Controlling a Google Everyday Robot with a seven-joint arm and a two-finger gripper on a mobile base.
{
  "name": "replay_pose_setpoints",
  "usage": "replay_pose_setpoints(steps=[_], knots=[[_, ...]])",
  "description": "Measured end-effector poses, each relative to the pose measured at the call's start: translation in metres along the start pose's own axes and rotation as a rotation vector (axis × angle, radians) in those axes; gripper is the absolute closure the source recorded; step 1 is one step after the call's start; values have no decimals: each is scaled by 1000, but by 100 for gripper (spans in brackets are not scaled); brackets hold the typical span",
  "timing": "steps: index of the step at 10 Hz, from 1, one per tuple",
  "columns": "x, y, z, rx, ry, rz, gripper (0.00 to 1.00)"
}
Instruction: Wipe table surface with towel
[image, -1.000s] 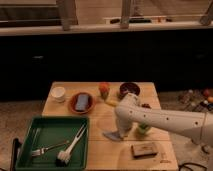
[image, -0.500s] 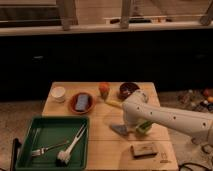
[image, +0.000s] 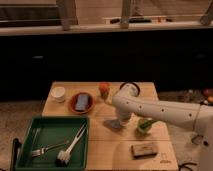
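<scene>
Tan wooden table surface (image: 107, 145) spreads beneath my white arm, and near its middle my gripper (image: 121, 120) points down, jaws closed on a grey towel (image: 113, 123) held just above the planks, right of a green tray (image: 50, 134).

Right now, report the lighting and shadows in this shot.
Camera view: warm, dim light falls on the table surface, and the background beyond it is near black. Camera view: the white arm is the brightest thing, with its gripper shut on the grey towel at mid-table.
</scene>
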Motion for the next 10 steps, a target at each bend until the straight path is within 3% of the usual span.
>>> replay_pose_setpoints(steps=[2,5,8,10], knots=[[-31,-3,-1,-2,0,-96,100],[-53,25,-1,-21,4,-201,100],[-44,71,-1,-52,9,-236,100],[-18,84,-2,-63,24,-195,100]])
